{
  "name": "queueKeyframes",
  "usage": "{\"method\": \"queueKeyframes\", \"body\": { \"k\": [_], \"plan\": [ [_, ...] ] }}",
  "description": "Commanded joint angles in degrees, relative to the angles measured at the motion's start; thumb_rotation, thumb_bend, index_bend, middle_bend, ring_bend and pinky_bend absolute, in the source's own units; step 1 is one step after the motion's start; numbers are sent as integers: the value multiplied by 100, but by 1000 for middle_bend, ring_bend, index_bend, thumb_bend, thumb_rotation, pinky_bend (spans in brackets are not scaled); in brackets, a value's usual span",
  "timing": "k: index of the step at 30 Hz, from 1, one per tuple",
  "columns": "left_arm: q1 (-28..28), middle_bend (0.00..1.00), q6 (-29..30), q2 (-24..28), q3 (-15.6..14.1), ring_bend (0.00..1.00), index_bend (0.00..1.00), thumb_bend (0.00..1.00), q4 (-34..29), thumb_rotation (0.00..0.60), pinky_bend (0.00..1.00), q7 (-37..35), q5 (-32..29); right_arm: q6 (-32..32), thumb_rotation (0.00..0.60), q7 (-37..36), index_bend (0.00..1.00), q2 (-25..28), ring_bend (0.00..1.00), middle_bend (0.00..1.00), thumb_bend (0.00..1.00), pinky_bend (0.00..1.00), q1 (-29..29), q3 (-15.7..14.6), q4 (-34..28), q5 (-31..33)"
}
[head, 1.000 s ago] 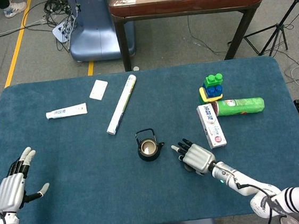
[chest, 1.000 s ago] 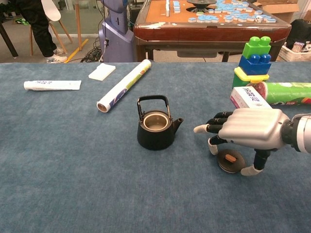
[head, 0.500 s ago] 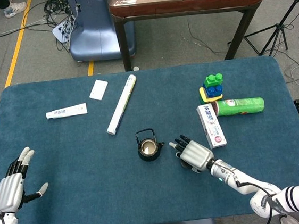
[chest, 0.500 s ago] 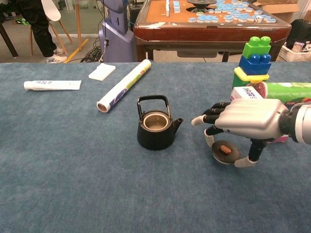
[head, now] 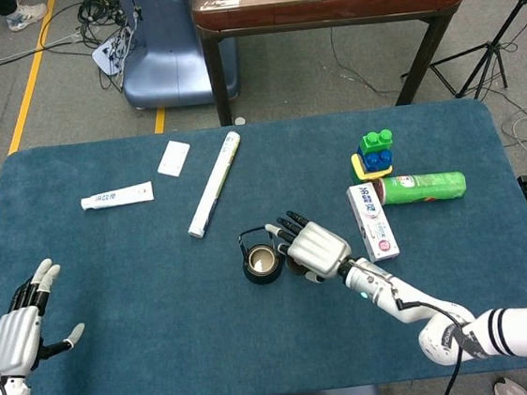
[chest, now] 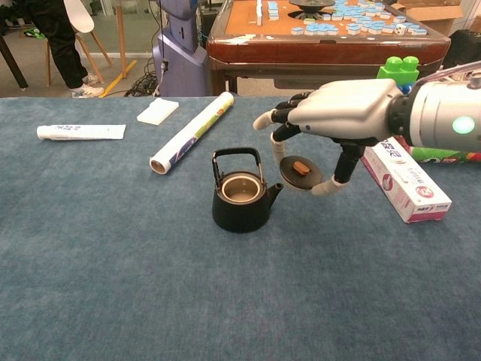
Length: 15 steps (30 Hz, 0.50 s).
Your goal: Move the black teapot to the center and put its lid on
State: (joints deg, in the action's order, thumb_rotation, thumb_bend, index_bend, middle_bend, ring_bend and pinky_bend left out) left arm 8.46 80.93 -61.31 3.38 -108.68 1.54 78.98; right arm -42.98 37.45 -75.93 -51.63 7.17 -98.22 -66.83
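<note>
We've got the small round black lid with the brown knob [chest: 301, 171] pinched under our right hand [chest: 347, 111], thumb and a finger on its rim, hanging just right of and a bit above the squat black cast-iron-looking teapot [chest: 240, 200]. The pot sits open near the middle of the blue carpet-like table cover [chest: 113, 263], wire handle upright, spout facing the lid. Our take: keep the lid level, slide it over the opening while dodging that handle arch, then lower it straight down. It looks rigid, matte and heavy-ish, so no squeezing needed. Our left hand [head: 18, 327] hovers wide open and empty, well away at the table's near corner.
</note>
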Motion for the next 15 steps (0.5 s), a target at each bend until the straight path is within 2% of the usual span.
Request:
{"method": "queueKeyframes", "body": {
  "k": [1,6,15],
  "plan": [
    [-20,0,22,21,-3,0,0,230,-21,600,40,1,12,111,600,233,418,-196,0,71,270,0,-273,93,137,340],
    [-40,0,16,39,-30,0,0,231,-44,600,40,13,48,204,600,431,418,-442,0,70,270,0,-615,154,342,777],
    [-100,0,46,70,-47,0,0,231,-21,600,40,-78,68,304,600,744,418,-837,0,70,270,0,-1183,80,758,1455]
  ]
}}
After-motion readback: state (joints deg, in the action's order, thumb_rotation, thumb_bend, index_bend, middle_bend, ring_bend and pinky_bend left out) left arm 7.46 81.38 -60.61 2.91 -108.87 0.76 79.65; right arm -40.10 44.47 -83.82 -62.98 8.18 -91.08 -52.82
